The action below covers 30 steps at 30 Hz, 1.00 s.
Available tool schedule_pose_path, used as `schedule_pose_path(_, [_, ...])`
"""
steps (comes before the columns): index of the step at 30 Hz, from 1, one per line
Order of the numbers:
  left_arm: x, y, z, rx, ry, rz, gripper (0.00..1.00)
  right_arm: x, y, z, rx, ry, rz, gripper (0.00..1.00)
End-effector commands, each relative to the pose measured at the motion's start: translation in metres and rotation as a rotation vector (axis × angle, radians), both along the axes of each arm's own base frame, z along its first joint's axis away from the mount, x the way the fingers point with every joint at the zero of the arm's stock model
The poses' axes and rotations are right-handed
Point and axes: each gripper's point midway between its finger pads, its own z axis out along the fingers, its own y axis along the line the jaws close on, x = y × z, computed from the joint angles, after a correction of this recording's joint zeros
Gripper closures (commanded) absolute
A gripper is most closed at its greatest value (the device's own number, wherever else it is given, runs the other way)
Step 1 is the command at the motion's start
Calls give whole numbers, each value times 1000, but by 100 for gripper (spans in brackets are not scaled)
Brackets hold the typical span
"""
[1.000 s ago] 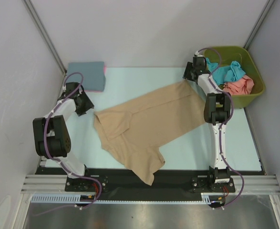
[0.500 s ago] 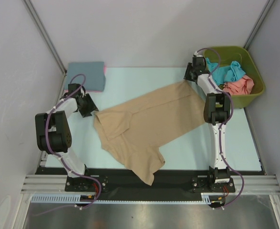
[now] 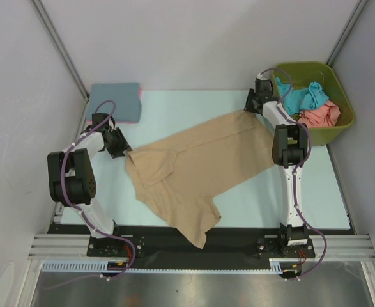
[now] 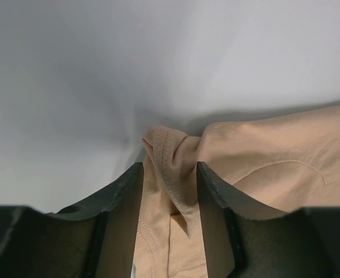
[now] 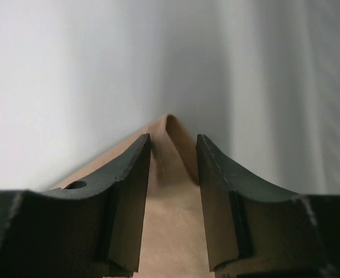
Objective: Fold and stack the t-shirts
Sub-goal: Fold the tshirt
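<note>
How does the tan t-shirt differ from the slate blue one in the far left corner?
The tan t-shirt lies spread open and rumpled mid-table; the slate blue t-shirt is folded into a neat rectangle. The left claw and right claw are each part open around the tan t-shirt; neither holds the slate blue t-shirt. Both are plain-coloured.

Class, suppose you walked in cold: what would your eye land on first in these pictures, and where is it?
The tan t-shirt sprawls diagonally across the middle of the table, with the left gripper at its left corner and the right gripper at its far right corner. At far right, an olive-green bin holds a crumpled teal shirt and a salmon shirt.
</note>
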Motion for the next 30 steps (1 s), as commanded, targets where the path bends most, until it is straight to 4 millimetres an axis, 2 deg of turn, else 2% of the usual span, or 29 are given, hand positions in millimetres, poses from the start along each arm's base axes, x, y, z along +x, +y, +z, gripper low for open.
schedule_pose_path(1, [3,-6,11,-13,-37,-22,53,-4,2,34,-12,-38,17,58])
schedule_pose_path(13, [1,-7,6,-19,-24,-9,67,3,0,52,-26,-90,12,63])
schedule_pose_path(16, [-1,-7,6,-18,-23,-8,69,5,-2,57,-29,-102,6,70])
schedule_pose_path(17, [-1,-6,6,-16,-22,-7,69,6,-1,59,-27,-107,8,76])
schedule_pose_path(23, [-2,-7,5,-18,-21,-8,73,8,2,60,-9,-112,4,87])
schedule_pose_path(26, [-3,-6,4,-16,-18,-5,81,13,3,68,-7,-144,2,94])
schedule_pose_path(29, [-5,-5,0,-9,-4,2,87,21,-1,75,-3,-187,-16,94])
schedule_pose_path(30, [-6,-5,-1,-9,1,7,93,24,-2,78,-1,-201,-19,94])
